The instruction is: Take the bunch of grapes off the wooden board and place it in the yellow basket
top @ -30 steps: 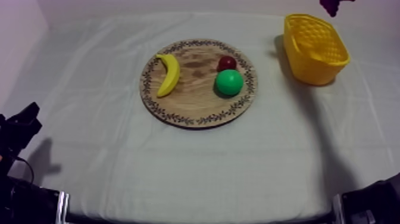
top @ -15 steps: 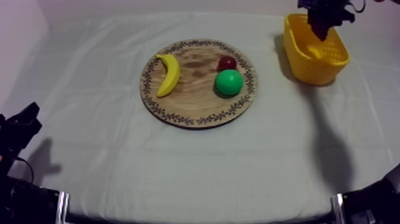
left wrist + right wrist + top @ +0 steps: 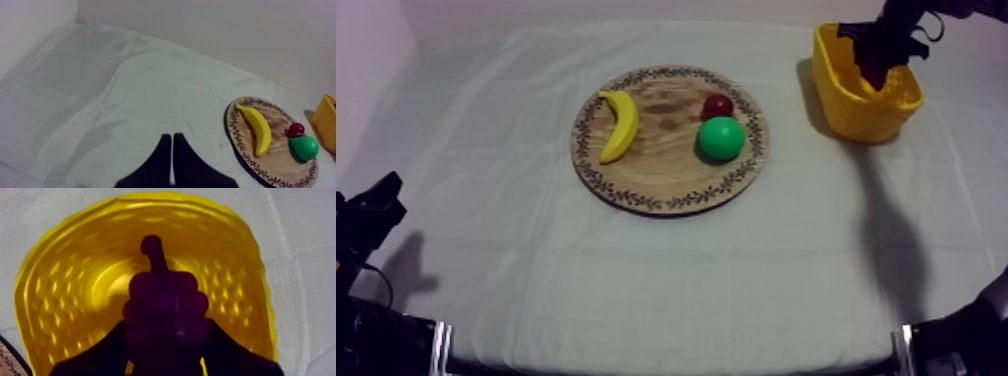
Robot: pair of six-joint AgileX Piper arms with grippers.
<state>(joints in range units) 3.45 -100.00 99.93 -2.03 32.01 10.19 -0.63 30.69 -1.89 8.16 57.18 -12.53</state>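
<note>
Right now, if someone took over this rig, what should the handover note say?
Left gripper: shut on nothing, at rest over the cloth.
Right gripper: shut on the purple bunch of grapes, hanging over the inside of the yellow latticed basket.
Done: grapes off the round wooden board with patterned rim.
Left: open the fingers, drop the grapes in, withdraw.

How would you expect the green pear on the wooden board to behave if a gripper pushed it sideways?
The pear looks rounded and smooth, so it would probably roll rather than slide. The small red fruit sits right beside it, so a push that way would likely knock that too.
</note>
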